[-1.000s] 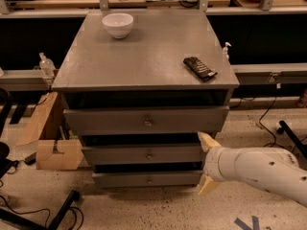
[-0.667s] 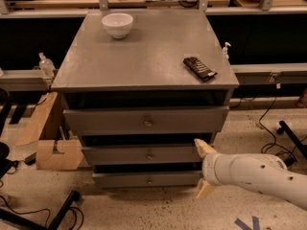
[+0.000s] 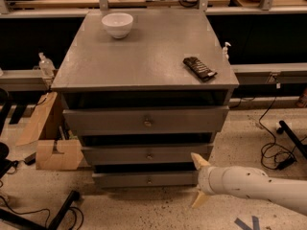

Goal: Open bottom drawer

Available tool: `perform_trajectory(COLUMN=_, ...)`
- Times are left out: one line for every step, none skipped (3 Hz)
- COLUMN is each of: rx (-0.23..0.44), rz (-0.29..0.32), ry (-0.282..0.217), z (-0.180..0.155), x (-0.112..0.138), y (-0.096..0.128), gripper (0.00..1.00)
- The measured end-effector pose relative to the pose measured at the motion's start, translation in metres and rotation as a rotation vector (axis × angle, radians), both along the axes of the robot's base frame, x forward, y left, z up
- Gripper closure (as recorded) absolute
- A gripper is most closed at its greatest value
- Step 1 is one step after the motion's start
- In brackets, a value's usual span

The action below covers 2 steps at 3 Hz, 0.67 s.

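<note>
The grey cabinet [image 3: 144, 56] has three drawer fronts. The bottom drawer [image 3: 129, 179] is the slimmest front, low near the floor, with a small round metal knob [image 3: 149, 180] at its centre. It looks shut or nearly shut. My gripper [image 3: 198, 180] reaches in from the right on a white arm, level with the bottom drawer's right end. Its two tan fingers [image 3: 198, 160] are spread apart, one above and one below, holding nothing. The gripper is to the right of the knob and does not touch it.
A white bowl [image 3: 117, 24] and a dark remote-like object [image 3: 199, 68] lie on the cabinet top. A cardboard box [image 3: 57, 153] stands on the floor at the left. Cables [image 3: 276, 150] and a black stand leg [image 3: 62, 210] lie on the floor.
The gripper and arm have moved down, closer to the right end of the bottom drawer front. The drawers have not moved.
</note>
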State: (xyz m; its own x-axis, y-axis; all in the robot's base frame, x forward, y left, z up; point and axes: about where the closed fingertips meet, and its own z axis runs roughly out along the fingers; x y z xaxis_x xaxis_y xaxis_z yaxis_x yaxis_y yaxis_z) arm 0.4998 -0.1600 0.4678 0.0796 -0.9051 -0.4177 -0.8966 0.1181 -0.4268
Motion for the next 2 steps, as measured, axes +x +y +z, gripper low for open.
perform_trajectory(rx=0.000, rz=0.000, ry=0.001, z=0.000, x=0.000, y=0.000, gripper=0.00)
perform_trajectory(rx=0.001, rz=0.007, ry=0.029, z=-0.015, x=-0.002, y=0.008, gripper=0.00)
